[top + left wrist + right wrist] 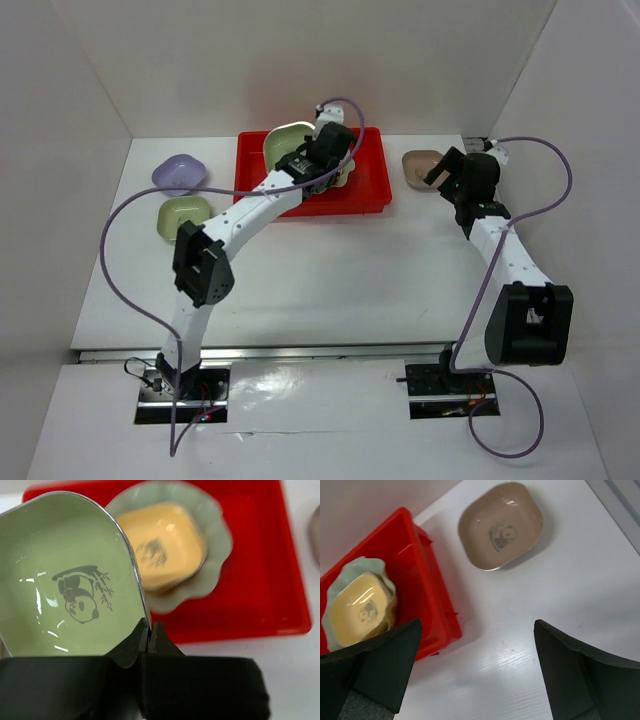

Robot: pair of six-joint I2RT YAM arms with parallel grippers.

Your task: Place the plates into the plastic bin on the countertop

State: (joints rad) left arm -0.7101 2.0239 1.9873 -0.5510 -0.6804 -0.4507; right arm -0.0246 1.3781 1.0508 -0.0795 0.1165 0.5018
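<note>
First, the top external view. The red bin (370,190) lies on the white countertop (330,270), toward the far wall. The left arm reaches over it, and the left gripper (328,172) is above the bin's middle. The pale green scalloped dish (283,140) lies near the bin's middle, partly hidden by the arm. Outside the bin, on its left, are the lavender dish (180,173) and, nearer the arm bases, the second green dish (185,216). To the right of the bin lies the brownish-pink dish (420,164), with the right gripper (443,172) just beside it. From this view I cannot tell how far either gripper is open.

Next, the left wrist view. The left gripper (150,630) is clamped on the rim of the held green dish (75,580). The jaws are nearly together, with only the thin rim between them. This dish carries a panda print and is tilted, lifted clear of the bin. Beyond it, the yellow dish (162,545) rests inside the scalloped dish (217,545), both within the red bin (260,580).

Last, the right wrist view. The right gripper (475,670) is spread wide, its fingers (580,675) at opposite edges of the frame, and it holds nothing. It hangs over bare countertop (520,630). The brownish-pink dish (500,525) lies flat ahead of it, apart from the fingers and to the right of the bin wall (427,595). The yellow dish (362,607) shows in the bin, nested in the scalloped dish (350,572).
</note>
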